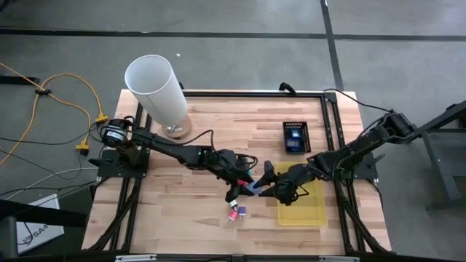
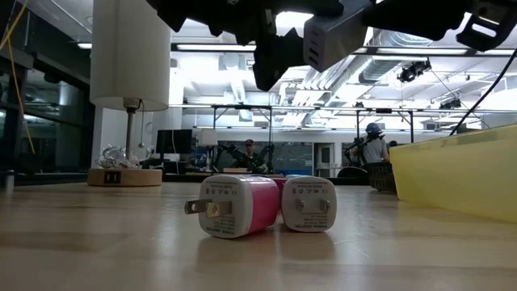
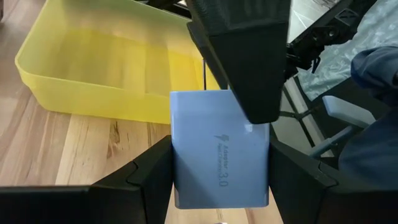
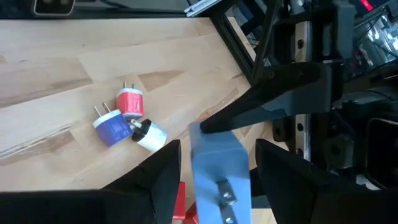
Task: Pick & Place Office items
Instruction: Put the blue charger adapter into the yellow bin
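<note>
A pale blue charger block (image 3: 221, 155) hangs above the table between my two grippers, just left of the yellow tray (image 1: 300, 205). My left gripper (image 1: 244, 185) reaches in from the table's left and is shut on the block. My right gripper (image 1: 265, 188) comes from the right and is shut on the block's other end (image 4: 217, 165). Below them, a pink plug block (image 2: 242, 206) and a white one (image 2: 308, 204) lie on their sides on the wood. The right wrist view shows red (image 4: 129, 102), blue (image 4: 111, 127) and white (image 4: 149, 134) plugs lying together. My left gripper pinches the blue block's two long sides (image 3: 179, 186) between its two fingers, slanting down from the table's left. The printed face is up and the block is lifted clear. My right gripper holds the block's other end between its two fingers, slanting down from the table's right. One finger (image 3: 245, 68) lies over the printed face there; the other is on the opposite side of the block. The pronged face (image 4: 222, 196) points back toward that wrist.
A tall white cylinder (image 1: 156, 91) on a round base stands at the far left. A small black basket (image 1: 295, 137) holding a blue item sits far right of centre. The yellow tray lies near the front right. Bare wood lies between the cylinder and the basket.
</note>
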